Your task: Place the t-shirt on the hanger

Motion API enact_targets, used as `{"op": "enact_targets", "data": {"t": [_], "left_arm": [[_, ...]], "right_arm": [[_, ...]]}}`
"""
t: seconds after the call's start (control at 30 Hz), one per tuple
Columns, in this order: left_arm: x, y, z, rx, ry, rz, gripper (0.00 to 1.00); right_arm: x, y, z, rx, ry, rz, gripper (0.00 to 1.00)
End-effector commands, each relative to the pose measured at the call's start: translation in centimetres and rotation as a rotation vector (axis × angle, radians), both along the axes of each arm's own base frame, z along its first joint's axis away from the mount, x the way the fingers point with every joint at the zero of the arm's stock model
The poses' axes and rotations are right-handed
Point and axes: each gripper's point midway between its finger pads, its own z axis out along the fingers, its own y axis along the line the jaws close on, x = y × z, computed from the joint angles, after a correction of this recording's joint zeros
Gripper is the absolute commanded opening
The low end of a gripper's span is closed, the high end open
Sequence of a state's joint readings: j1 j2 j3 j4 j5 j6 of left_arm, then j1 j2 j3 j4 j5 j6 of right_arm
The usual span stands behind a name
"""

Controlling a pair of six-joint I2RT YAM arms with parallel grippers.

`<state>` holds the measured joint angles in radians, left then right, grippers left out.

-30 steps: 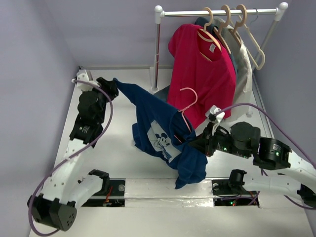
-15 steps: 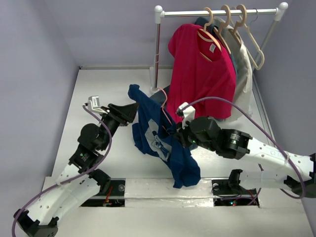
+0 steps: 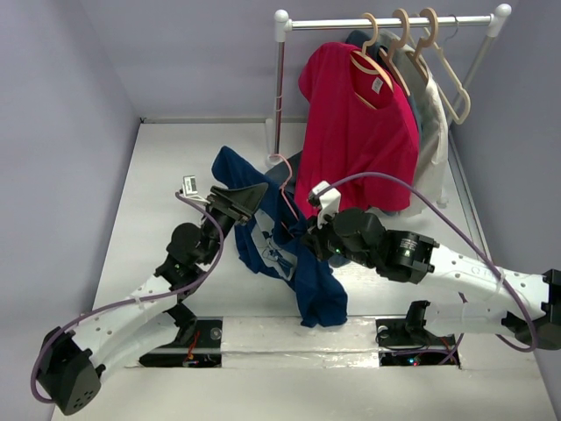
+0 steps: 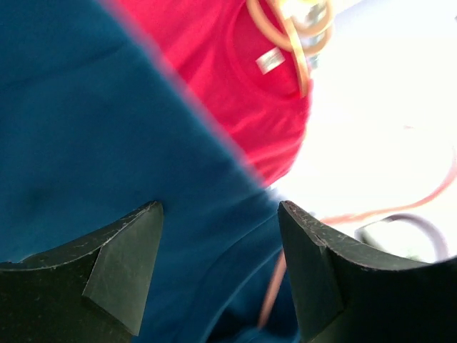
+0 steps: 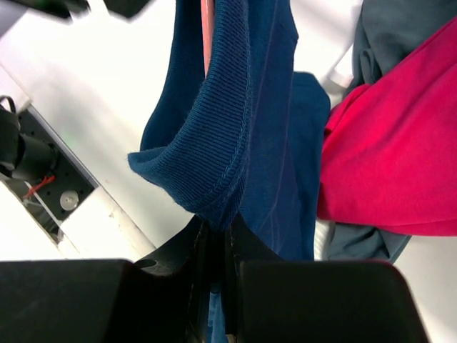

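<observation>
Left tool [image 3: 250, 195] has let go of the cloth it was stretching toward the tabletop's [image 3: 175, 158] far left corner and has swung in to the middle. Its jaws stand apart with nothing between them, navy fabric just beyond. Right tool [image 3: 311, 237] stays pinched on the ribbed neckband of the t-shirt [image 3: 317, 285], with the thin pink hanger [image 3: 287, 189] wire running up through the same fold, and has carried both leftward. The t-shirt now hangs slack from that one grip over the tabletop's middle, hem drooping toward the near edge. It looks only partly threaded, and one shoulder probably needs pulling over the wire. The shirt is soft knit jersey with a pale chest print. A red t-shirt [image 3: 359, 132] hangs on the rack [image 3: 386, 22] behind.
</observation>
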<state>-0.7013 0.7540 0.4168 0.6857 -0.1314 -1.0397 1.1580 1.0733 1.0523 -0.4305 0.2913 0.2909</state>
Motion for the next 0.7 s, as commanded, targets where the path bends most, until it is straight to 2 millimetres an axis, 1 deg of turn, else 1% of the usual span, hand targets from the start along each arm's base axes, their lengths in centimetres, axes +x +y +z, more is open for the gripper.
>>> {"op": "enact_targets", "data": {"t": [0.0, 0.1, 0.2, 0.3, 0.33, 0.37, 0.4, 0.43, 0.47, 0.53, 0.6, 0.67], "left_arm": [[-0.5, 0.9, 5.5, -0.176, -0.135, 0.016, 0.63], [-1.2, -0.2, 5.3, -0.174, -0.158, -0.025, 0.6], [-1.1, -0.4, 4.5, -0.178, -0.135, -0.002, 0.6], [-0.3, -0.7, 4.1, -0.159, -0.112, 0.017, 0.59], [-0.1, -0.8, 4.3, -0.159, -0.11, 0.017, 0.59], [0.2, -0.9, 4.0, -0.15, -0.102, 0.023, 0.58], [0.3, -1.0, 4.1, -0.155, -0.103, 0.027, 0.58], [0.4, -0.9, 4.4, -0.163, -0.109, 0.031, 0.56], [0.6, -1.0, 4.2, -0.164, -0.104, 0.034, 0.55], [0.7, -1.2, 4.6, -0.18, -0.115, 0.032, 0.52], [0.9, -1.4, 4.4, -0.183, -0.113, 0.027, 0.43], [1.0, -1.1, 4.2, -0.198, -0.117, 0.045, 0.32]], "right_arm": [[0.6, 1.2, 2.7, 0.114, -0.049, 0.003, 0.0], [0.7, 0.9, 2.0, 0.097, -0.046, -0.011, 0.0], [0.7, 0.8, 1.9, 0.101, -0.046, -0.011, 0.0], [0.4, 1.0, 2.2, 0.118, -0.051, 0.007, 0.0], [0.4, 1.0, 2.2, 0.119, -0.052, 0.01, 0.0], [0.3, 1.1, 2.2, 0.12, -0.051, 0.016, 0.0], [0.3, 1.1, 2.2, 0.123, -0.052, 0.018, 0.0], [0.3, 1.2, 2.0, 0.118, -0.05, 0.021, 0.0], [0.3, 1.3, 2.0, 0.118, -0.049, 0.027, 0.0], [0.2, 1.7, 1.5, 0.106, -0.039, 0.039, 0.0], [0.1, 2.0, 1.3, 0.106, -0.034, 0.052, 0.0], [-0.1, 2.2, 1.3, 0.112, -0.029, 0.068, 0.0]]}}
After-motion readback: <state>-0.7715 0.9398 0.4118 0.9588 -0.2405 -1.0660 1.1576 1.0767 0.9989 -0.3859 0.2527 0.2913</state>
